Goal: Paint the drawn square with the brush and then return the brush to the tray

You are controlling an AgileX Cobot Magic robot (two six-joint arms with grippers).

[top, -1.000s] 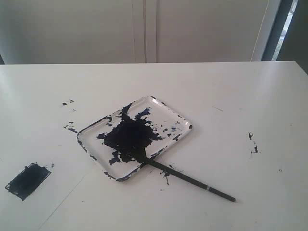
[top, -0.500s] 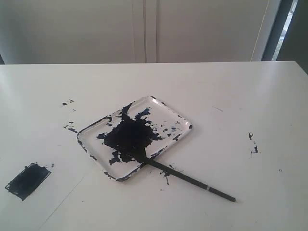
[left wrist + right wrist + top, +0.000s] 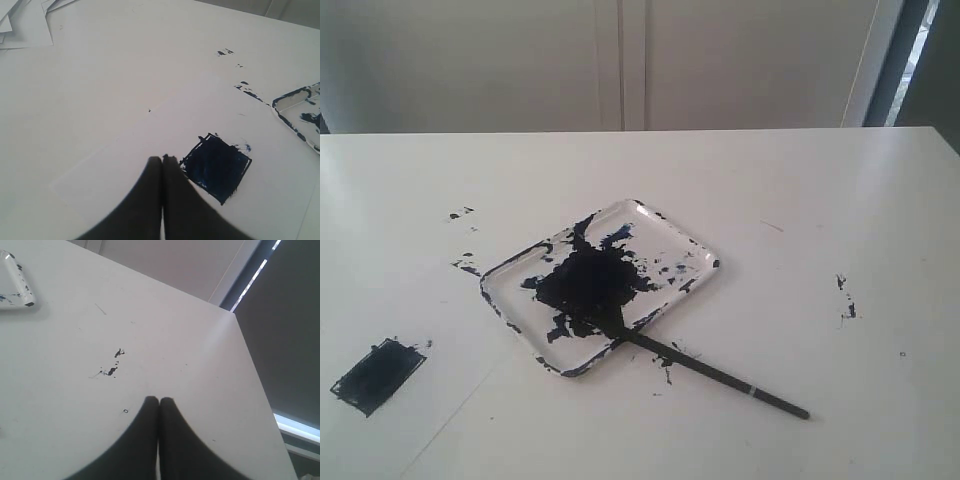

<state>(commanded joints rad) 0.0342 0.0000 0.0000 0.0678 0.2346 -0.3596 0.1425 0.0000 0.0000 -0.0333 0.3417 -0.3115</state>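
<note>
**White table, paint everywhere, both end effectors empty**

White matte table (image 3: 800,190), pale grey wall panels (image 3: 520,60) behind it, and a dark window strip (image 3: 930,60) at the far right. Dark paint splatters (image 3: 847,300) sit on the right side of the table, with more left of the tray. Loose paper sheets (image 3: 25,25) lie at one table corner.

The tray (image 3: 672,228) is mid-table: clear plastic, rounded corners, with a big blue-black blotch in the middle and smears along the rim. The brush (image 3: 720,375) is a thin black stick with a silver band near the outer end. Its dark tip lies in the blotch, the shaft crosses the near rim, and the rest lies on the table.

The drawn square (image 3: 378,376) is near the front-left of the table, well apart from the tray. It is filled solid blue-black with ragged edges, on a white paper sheet (image 3: 150,130).

My left end effector (image 3: 161,159) has its fingers pressed together, holding nothing, with the tips high above the table. My right end effector (image 3: 159,400) is the same, fingers together and empty, over bare table near the right-side splatters.
</note>
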